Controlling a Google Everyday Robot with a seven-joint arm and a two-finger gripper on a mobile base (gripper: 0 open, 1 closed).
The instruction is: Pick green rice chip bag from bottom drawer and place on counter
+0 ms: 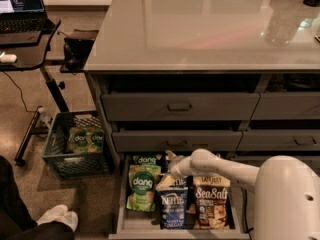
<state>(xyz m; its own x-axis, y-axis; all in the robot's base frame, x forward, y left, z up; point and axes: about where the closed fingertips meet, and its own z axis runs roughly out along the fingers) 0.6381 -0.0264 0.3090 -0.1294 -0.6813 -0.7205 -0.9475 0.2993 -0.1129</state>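
The bottom drawer (121, 204) is pulled open below the counter (200, 29). A green rice chip bag (142, 186) with a round "dang" logo lies flat at the drawer's left. A second green dang bag (148, 160) lies behind it. My gripper (172, 167) is low inside the drawer, just right of the green bag's upper corner and above the top edge of a blue Kettle bag (174, 208). My white arm reaches in from the right.
A brown Sea Salt bag (211, 204) lies right of the Kettle bag. Two closed drawer fronts (179, 107) are above. A green crate (65, 161) holding green bags stands on the floor at left. A black desk (25, 54) with a laptop and a person's shoe (57, 216) are further left.
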